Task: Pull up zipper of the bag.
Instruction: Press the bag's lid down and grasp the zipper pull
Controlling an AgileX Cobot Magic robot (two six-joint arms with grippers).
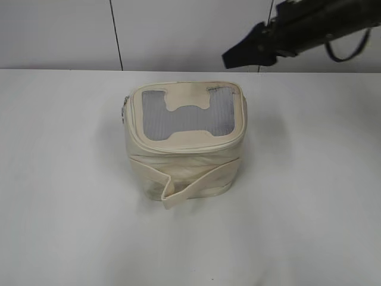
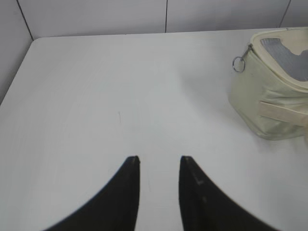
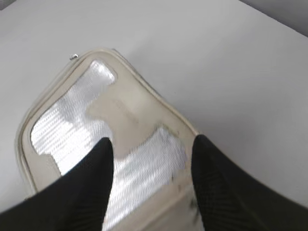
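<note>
Spreading under everything is the plain white table point(image 1: 59, 208), and near its middle stands the small boxy cream fabric bag point(image 1: 184, 170), upright, its grey ribbed top panel point(image 1: 158, 116) with the cream H-shaped patch facing up and its wide cream strap point(image 1: 196, 182) folded across the front. Above and behind the bag hangs the black right gripper point(image 3: 151, 149), fingers spread wide over the top panel, holding nothing. The black left gripper point(image 2: 159, 161) sits high over bare table well to the bag's left, jaws parted a little, also empty. Around the top rim runs the cream zipper track point(image 1: 178, 142), and a small silver ring pull point(image 2: 238, 64) hangs at the bag's left corner. I judge this the approach step: nothing is gripped yet. Next, the right gripper likely grips the cream patch on the top panel while the left stays off to the side.
</note>
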